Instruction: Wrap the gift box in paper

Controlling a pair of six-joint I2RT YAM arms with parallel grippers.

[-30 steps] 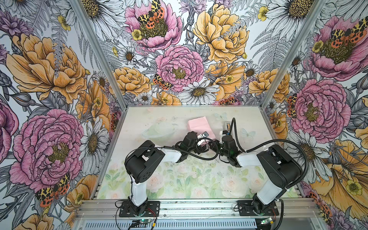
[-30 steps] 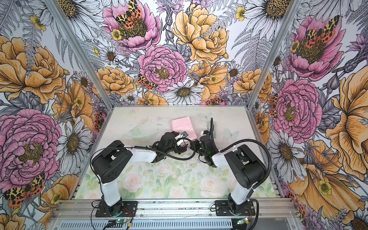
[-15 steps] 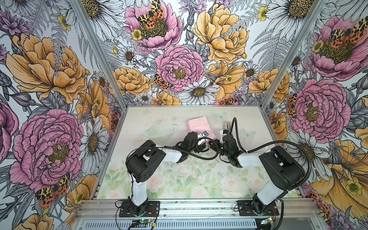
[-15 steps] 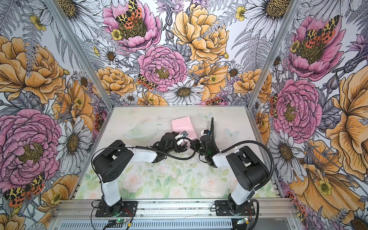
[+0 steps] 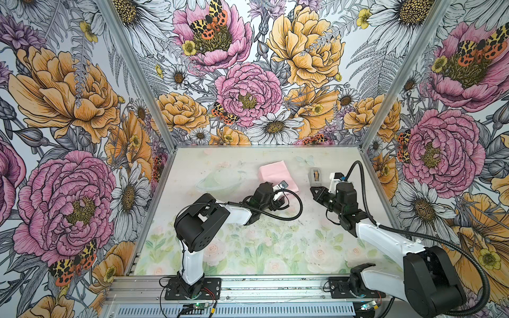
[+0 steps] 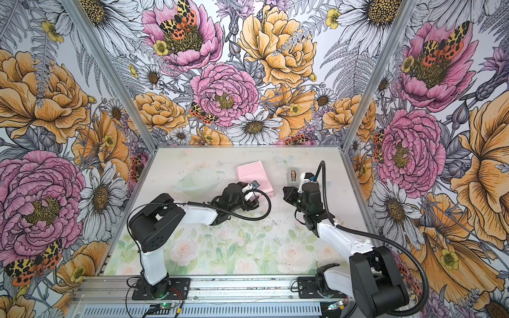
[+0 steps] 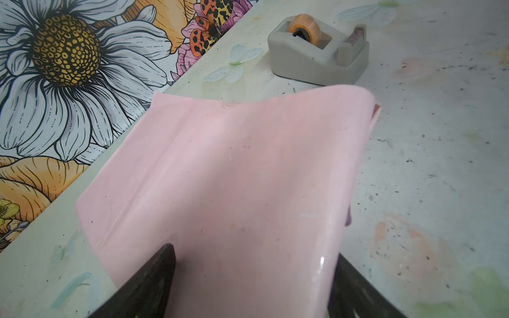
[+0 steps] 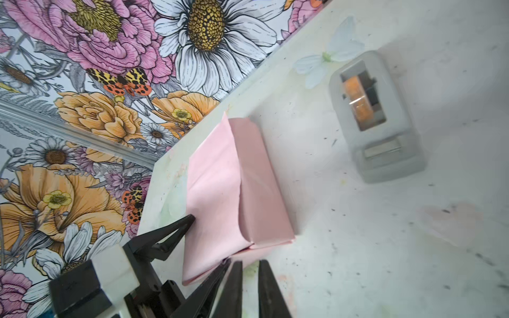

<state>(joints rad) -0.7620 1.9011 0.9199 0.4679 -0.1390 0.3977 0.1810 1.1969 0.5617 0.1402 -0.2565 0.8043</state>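
Paper (image 5: 275, 174) lies toward the back of the tabletop (image 5: 248, 247), about midway across, pale pink face out and folded over a low block shape; in the right wrist view the paper (image 8: 214, 192) shows a lighter top and a darker side face with a crisp edge between them; a thin lilac sliver peeps out at one edge in the left wrist view; the gift box shows in no view, so whether it sits under the folds cannot be told.

A grey tape dispenser (image 5: 316, 176) with an orange roll stands to the right of the paper, apart from it and just beyond the tip of the right pincer (image 8: 250, 264); that pincer hangs just off the paper's near right corner without touching it; its jaws stand a narrow slit apart, with only tabletop showing between them.

The left pincer (image 7: 254, 253) is closed wide across the near end of the paper; one finger (image 7: 154, 275) lies against one side, and its partner is half hidden behind the raised paper edge on the other.

In both top views the left arm (image 5: 237, 214) reaches in from the near left and its wrist covers the near end of the paper, so the grip cannot be made out there; the dispenser is blurred in the right wrist view; both wrist views cut the pincers' bodies off at the frame edge.
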